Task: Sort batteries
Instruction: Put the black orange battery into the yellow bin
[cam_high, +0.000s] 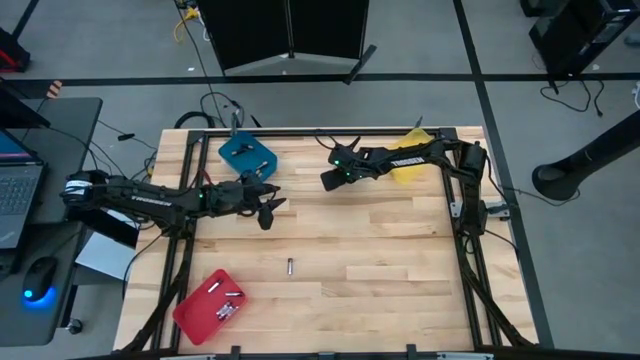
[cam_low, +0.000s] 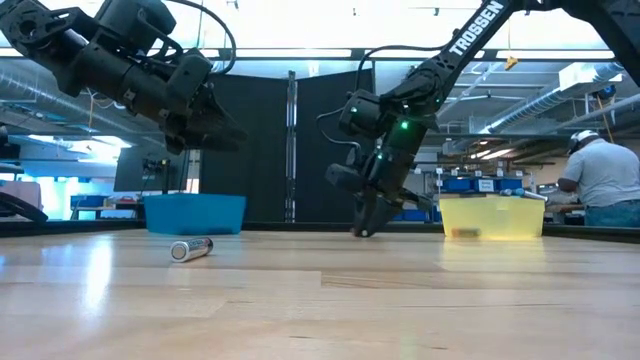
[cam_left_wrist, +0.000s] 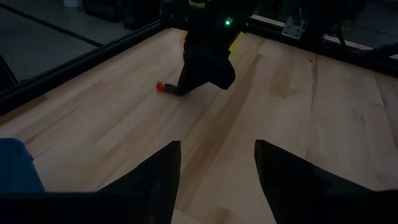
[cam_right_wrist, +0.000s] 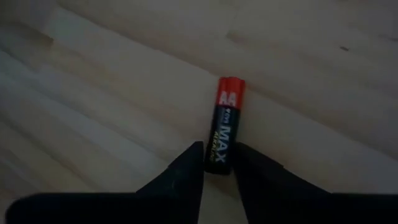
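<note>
A black AA battery with a red end (cam_right_wrist: 225, 124) lies on the wooden table (cam_high: 380, 250) at the far middle. My right gripper (cam_right_wrist: 219, 165) comes down on it, its fingertips at the tabletop (cam_low: 362, 232). In the left wrist view the battery's red end (cam_left_wrist: 163, 86) sticks out from under that gripper. A silvery battery (cam_high: 289, 266) lies alone on its side near the table's middle (cam_low: 190, 248). My left gripper (cam_high: 268, 212) hovers open above the table, left of centre, with nothing between its fingers (cam_left_wrist: 217, 168). My right gripper pinches the AA battery's black end (cam_right_wrist: 217, 158) between its two fingers, one on each long side. The fingers slant down from the table's right. The battery lies flat on the table, its red end pointing away from the gripper.
A blue tray (cam_high: 247, 156) stands at the far left and a yellow tray (cam_high: 408, 165) at the far right, behind my right arm. A red tray (cam_high: 210, 305) with a few small batteries (cam_high: 228, 305) sits at the near left. A person (cam_low: 605, 180) stands beyond the table.
</note>
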